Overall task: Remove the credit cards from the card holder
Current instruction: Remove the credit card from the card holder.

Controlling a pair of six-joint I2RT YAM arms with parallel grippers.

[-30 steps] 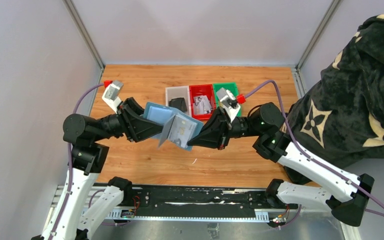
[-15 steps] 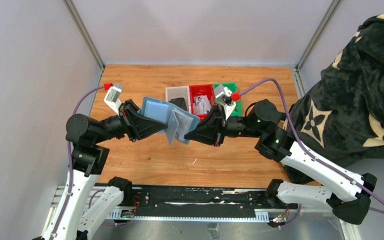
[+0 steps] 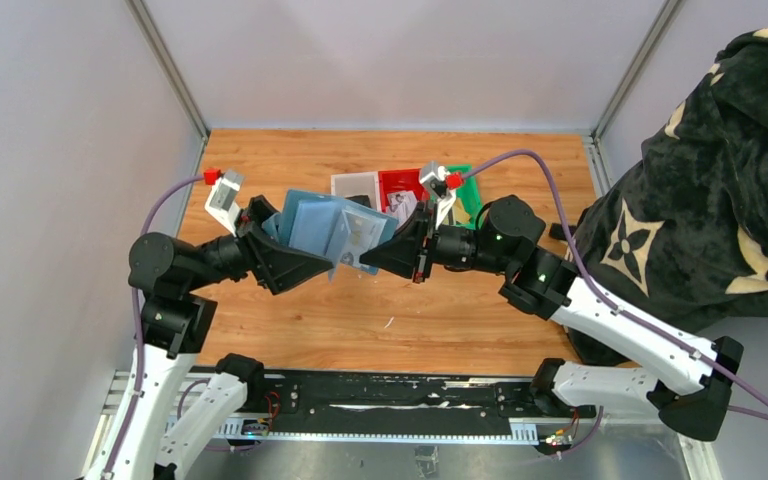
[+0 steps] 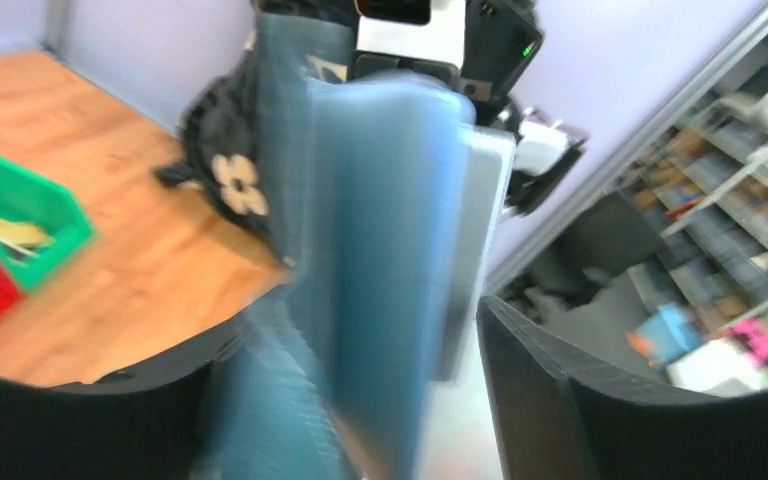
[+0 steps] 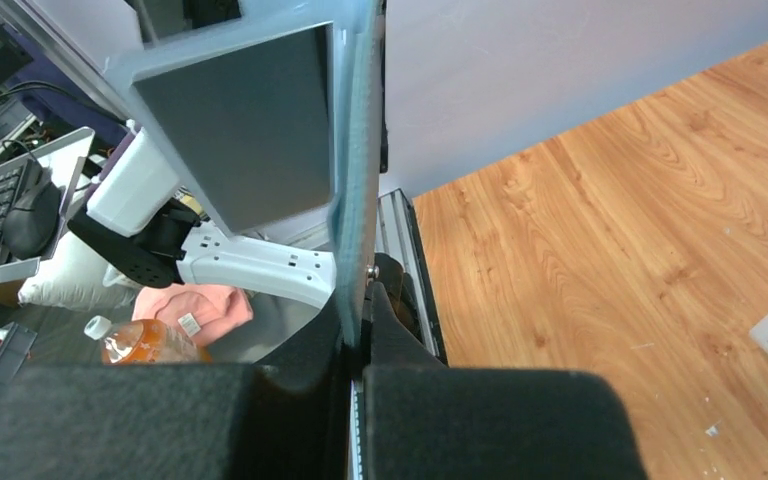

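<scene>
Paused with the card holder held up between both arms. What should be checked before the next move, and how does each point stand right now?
1. Card holder open: ok, it is spread between the arms above the table.
2. Right hand shut on its flap: ok, the fingers pinch the blue edge.
3. Left hand grip: cannot tell, the left wrist view is blurred.
4. Credit card visible in its slot: ok, its grey face shows.
5. A hand free to pull it: not ok, both are at the holder.
</scene>
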